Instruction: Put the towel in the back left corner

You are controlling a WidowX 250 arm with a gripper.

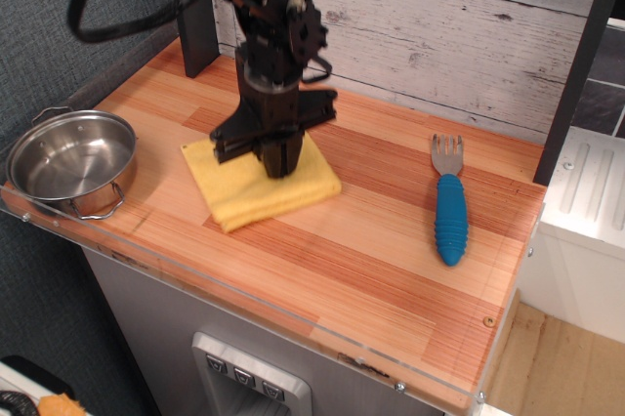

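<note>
Towel [256,187]: yellow folded cloth lying flat on the striped wood bench [391,240], left of the middle and turned at an angle to the front edge; it sits nearer the front edge than the back wall and well short of the back left corner.
Gripper [276,168]: black, pointing straight down, its tip pressed onto the middle of the towel; whether the fingers pinch the cloth or only press on it cannot be told.
Pot [70,159]: steel, with loop handles, at the front left corner, near the towel but apart from it.
Fork [449,201]: blue ribbed handle, metal tines pointing toward the back wall, toward the right edge, well apart from the towel.
Back left corner [200,55]: dark grey upright post [194,30] against the whitewashed plank wall [449,35].
</note>
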